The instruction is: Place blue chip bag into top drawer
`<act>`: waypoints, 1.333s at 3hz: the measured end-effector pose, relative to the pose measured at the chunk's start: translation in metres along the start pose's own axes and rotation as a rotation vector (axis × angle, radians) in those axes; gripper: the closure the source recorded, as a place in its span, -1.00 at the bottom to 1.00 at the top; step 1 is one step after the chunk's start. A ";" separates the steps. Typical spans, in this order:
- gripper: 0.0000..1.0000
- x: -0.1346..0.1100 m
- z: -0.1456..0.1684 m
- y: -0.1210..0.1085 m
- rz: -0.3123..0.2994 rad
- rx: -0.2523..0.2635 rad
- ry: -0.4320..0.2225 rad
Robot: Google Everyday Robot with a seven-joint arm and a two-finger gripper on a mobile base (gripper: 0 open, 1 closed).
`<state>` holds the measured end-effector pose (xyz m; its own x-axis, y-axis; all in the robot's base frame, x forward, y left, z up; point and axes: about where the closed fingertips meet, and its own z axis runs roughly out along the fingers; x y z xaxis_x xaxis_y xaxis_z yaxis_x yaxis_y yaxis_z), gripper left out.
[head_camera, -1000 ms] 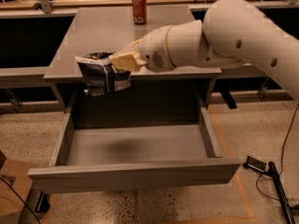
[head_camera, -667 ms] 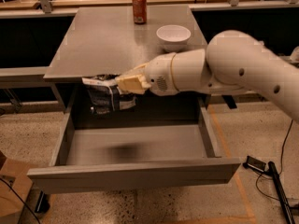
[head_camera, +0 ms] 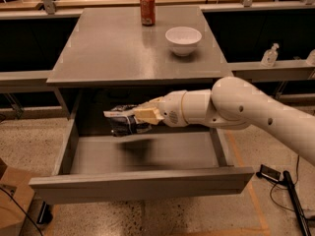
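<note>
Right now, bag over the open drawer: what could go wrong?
1. The claw is letting go of the blue chip bag clear above the floor of the top drawer, toward its back left. Dropped from here, it may bounce or end up leaning on the left wall.
2. The arm lies just under the edge of the table. A straight lift out could strike it.

One gripper (head_camera: 118,117) hangs over the open drawer, just under the table's front edge, letting go of one bag (head_camera: 124,126). One drawer (head_camera: 142,183) is below it. One table (head_camera: 113,53) is above it. One can (head_camera: 147,9) and one bowl (head_camera: 183,39) sit up behind it on the table. One box (head_camera: 12,200) — down on the floor, well off to its side.
</note>
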<state>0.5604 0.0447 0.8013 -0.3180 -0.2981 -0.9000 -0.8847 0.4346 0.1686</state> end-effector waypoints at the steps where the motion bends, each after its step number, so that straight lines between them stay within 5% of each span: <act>1: -0.30 0.043 0.021 -0.020 0.059 0.006 0.005; 2: -0.74 0.076 0.035 -0.024 0.114 0.016 0.006; 3: -1.00 0.078 0.037 -0.023 0.115 0.015 0.006; 4: -1.00 0.078 0.037 -0.023 0.115 0.014 0.006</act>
